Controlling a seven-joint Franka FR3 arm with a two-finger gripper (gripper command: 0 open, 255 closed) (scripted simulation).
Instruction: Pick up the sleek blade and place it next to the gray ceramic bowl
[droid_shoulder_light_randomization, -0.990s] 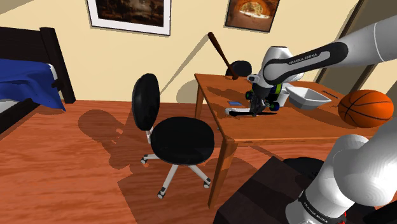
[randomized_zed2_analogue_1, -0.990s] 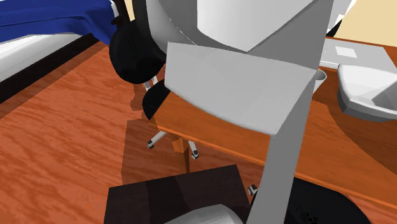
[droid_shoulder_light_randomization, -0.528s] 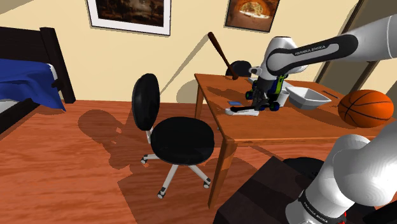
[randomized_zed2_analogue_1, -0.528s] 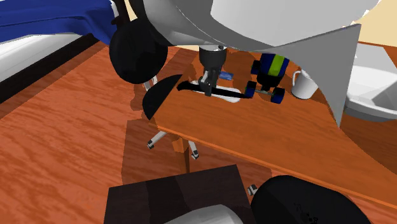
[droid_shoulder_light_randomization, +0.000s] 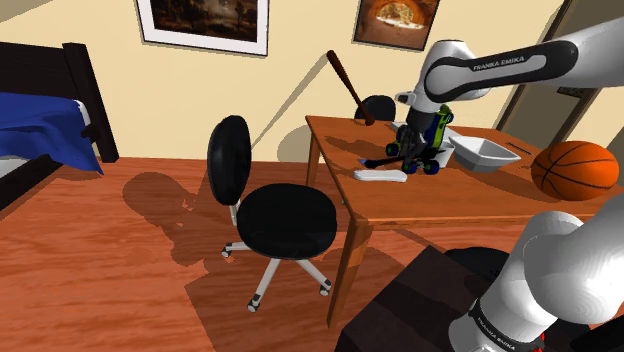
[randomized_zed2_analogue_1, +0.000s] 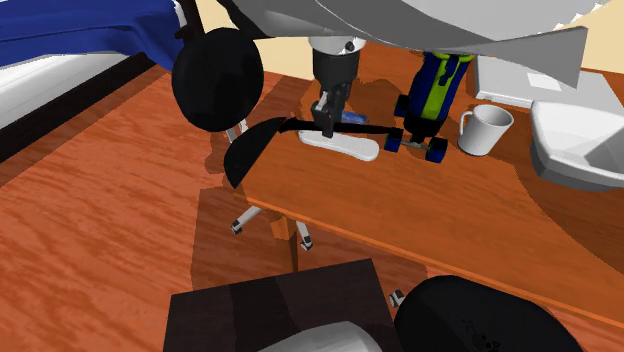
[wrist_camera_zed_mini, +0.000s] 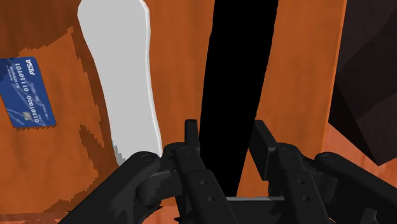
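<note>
Aloft, black knife clamped in the hand, above the desk, pale bowl at three o'clock of it, shoulder view.

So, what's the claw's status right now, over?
Claw shut on black blade. Blade held above the desk, not yet at bowl. Blue-green toy and white mug stand between them.
</note>
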